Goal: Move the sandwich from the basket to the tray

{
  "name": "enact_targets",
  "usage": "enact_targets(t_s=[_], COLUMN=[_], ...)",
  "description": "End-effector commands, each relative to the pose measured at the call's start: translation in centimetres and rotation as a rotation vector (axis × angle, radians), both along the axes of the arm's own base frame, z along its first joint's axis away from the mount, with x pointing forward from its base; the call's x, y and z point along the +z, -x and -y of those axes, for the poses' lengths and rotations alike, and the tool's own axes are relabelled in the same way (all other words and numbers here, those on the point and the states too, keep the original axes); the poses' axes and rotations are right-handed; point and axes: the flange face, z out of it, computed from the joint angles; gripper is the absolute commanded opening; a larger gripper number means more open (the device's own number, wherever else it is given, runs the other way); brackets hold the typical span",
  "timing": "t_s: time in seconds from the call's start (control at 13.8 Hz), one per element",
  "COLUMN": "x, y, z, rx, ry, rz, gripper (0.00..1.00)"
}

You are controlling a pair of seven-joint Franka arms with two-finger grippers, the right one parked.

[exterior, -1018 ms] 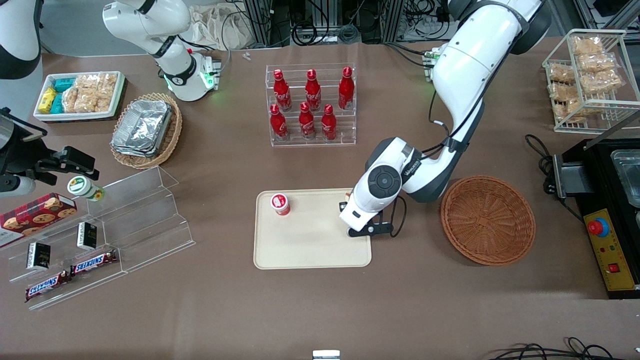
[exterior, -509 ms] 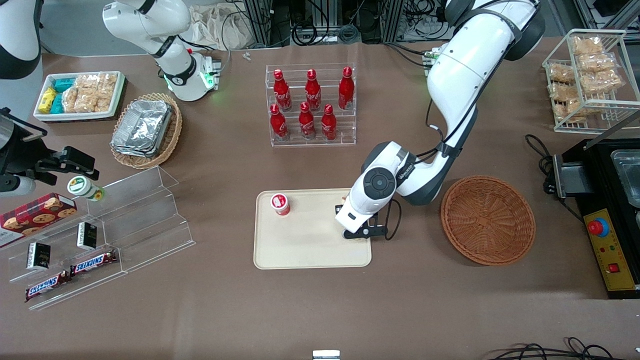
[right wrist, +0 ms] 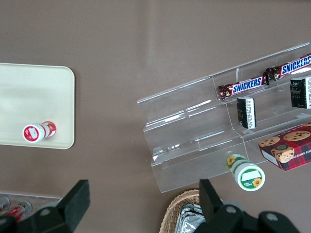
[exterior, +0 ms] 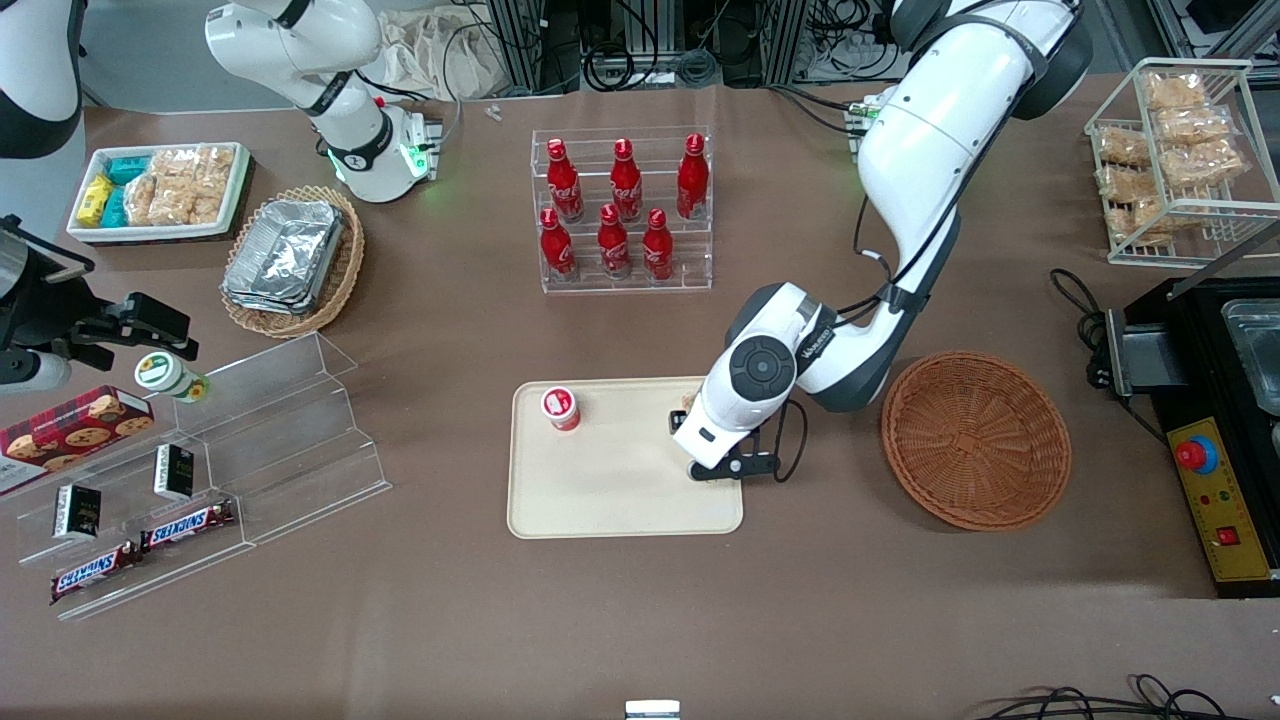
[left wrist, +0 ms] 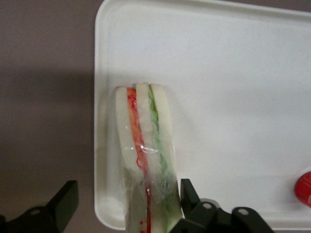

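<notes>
Gripper (left wrist: 124, 204) wide open over the tray (exterior: 610, 500), center frame in front view. Sandwich (left wrist: 146, 160) on tray between fingers, unheld. Basket (exterior: 975, 440) at right.

Tool (exterior: 690, 425) shifted slightly farther over tray (exterior: 610, 500) toward parked arm's end since a second ago, then drawn back a little. Sandwich (left wrist: 146, 155) resting on tray, unheld. Fingers seen spread apart.

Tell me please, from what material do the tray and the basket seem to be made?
The tray looks like smooth matte beige plastic, with a moulded low rim. The basket looks like woven reddish-brown wicker, with radiating strands. The gripper, fingers apart, is over the tray around the sandwich.
</notes>
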Motion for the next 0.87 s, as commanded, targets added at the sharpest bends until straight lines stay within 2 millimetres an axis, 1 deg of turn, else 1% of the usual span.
enact_targets(t_s=[0.0,0.07,0.15,0.36,0.58,0.65,0.73,0.8], x=[4.6,5.9,7.3,10.5,14.1,15.2,15.7,16.7], y=[0.7,1.2,1.3,1.9,1.4,1.4,1.2,0.4], z=[-1.8,-2.7,-4.1,-7.1,-10.9,-11.6,-12.8,-15.0], rx=[-0.016,-0.017,-0.006,0.023,0.073,0.083,0.099,0.132], ry=[-0.082,-0.112,-0.134,-0.158,-0.18,-0.183,-0.19,-0.187], rz=[-0.049,-0.074,-0.094,-0.086,-0.092,-0.089,-0.098,-0.092], gripper=[0.99,0.99,0.99,0.99,0.99,0.99,0.99,0.99])
